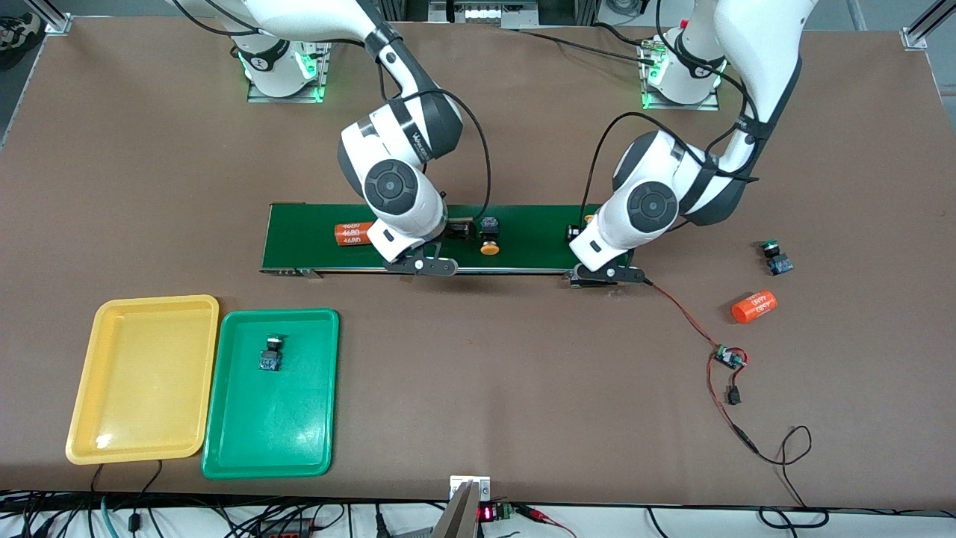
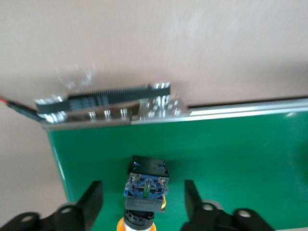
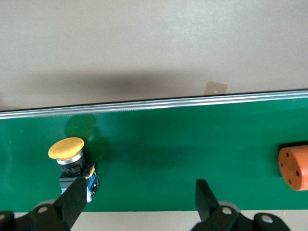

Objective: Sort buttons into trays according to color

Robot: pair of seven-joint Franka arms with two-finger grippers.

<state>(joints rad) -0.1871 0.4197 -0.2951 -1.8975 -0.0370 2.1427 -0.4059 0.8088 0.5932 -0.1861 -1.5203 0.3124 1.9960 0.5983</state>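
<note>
1. Left gripper (image 2: 143, 204) sits low over the conveyor belt (image 1: 538, 224) at the left arm's end, fingers apart with gaps either side of a yellow-capped button (image 2: 146, 186) lying on the belt. No grip, so lifting now leaves it behind.
2. That button lies on its side. Closing off-centre could roll it or pinch the cap.
3. Right gripper (image 3: 139, 202) hangs wide open over mid-belt. A second yellow-capped button (image 3: 73, 161) lies right at one finger (image 3: 72, 199); descending here risks knocking it, not straddling it.
4. Orange cylinder (image 3: 293, 167) on the belt nearby is a wrong-pick risk.
5. Yellow tray (image 1: 142, 377) has no button in it; green tray (image 1: 270, 394) holds one green-capped button (image 1: 271, 353). The trays touch, so a sloppy drop lands in the wrong colour.
6. Another green-capped button (image 1: 775, 256) lies off the belt at the left arm's end, beside a loose orange cylinder (image 1: 753, 306).
</note>
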